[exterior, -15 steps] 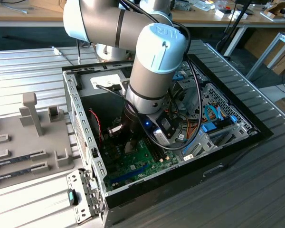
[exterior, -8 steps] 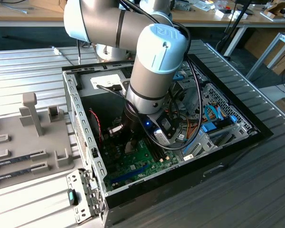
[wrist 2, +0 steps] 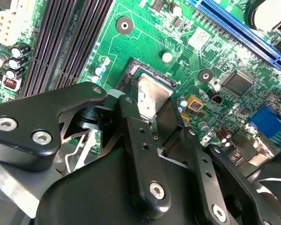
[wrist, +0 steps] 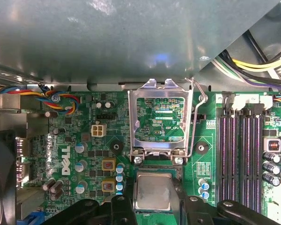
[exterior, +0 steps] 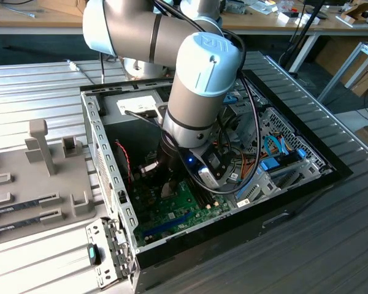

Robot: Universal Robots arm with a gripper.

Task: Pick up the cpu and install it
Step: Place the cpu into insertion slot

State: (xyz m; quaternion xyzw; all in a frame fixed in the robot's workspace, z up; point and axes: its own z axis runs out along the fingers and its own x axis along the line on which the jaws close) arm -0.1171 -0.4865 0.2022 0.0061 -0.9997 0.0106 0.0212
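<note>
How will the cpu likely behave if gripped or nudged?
Probably rigid: the cpu is a flat, metal-topped square. Its smooth, reflective lid looks slippery. Being thin and flat, it should slide rather than roll or tip.

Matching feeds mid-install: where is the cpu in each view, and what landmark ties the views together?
Exterior view: visible under the gripper, which is low over the green motherboard inside the case.
Second wrist view: the cpu is clamped in the gripper, over the socket.
First wrist view: the cpu is next to the open socket frame.
Shared landmark: the motherboard. Both wrist views also show the memory slots.
</note>
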